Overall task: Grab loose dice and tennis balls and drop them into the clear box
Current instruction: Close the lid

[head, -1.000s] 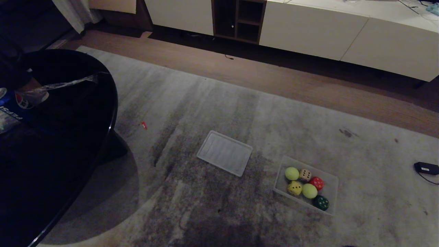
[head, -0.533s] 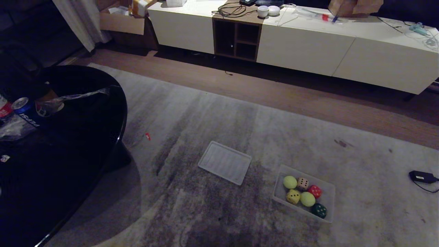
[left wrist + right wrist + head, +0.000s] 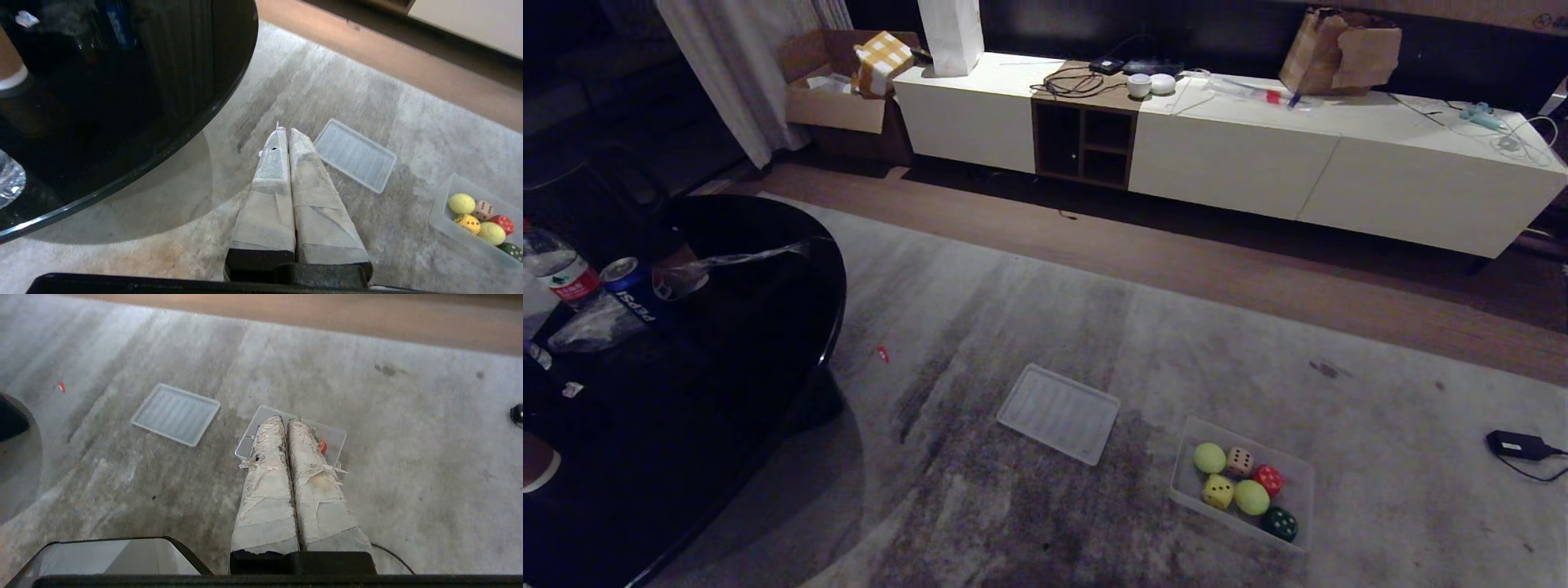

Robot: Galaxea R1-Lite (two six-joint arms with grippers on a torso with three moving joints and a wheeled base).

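**Box full, grippers clenched and empty: little left to go wrong but a careless move**

My left gripper [image 3: 284,134] is clenched on nothing, its taped fingers pressed together, hanging high above the grey rug [image 3: 1029,327]. My right gripper [image 3: 284,422] is clenched and empty too, and sits short of the clear box [image 3: 1303,482], hiding most of it from that wrist.

The box lies on the rug ahead of my left gripper and off to its right. Inside it I count two tennis balls [image 3: 1210,457], a tan die [image 3: 1240,461], a red die [image 3: 1267,479], a yellow die [image 3: 1218,492] and a dark green die [image 3: 1281,523], packed close together. I see no loose piece on the rug, so I judge the collecting done.

The risks from here, as I judge them: dropping my right gripper onto the box would strike the pile or the box's low wall and could tip pieces back out. The balls would roll far on this flat rug.

The flat lid [image 3: 1059,412] lies just ahead of my left gripper, apart from the box. The black table [image 3: 768,327] crowds the space to my left gripper's left, its curved edge close. A black adapter [image 3: 1515,445] with its cord lies well to the right of my right gripper. Ahead of both, the rug is open up to the wood floor [image 3: 1217,253] and the white cabinet [image 3: 1225,155].
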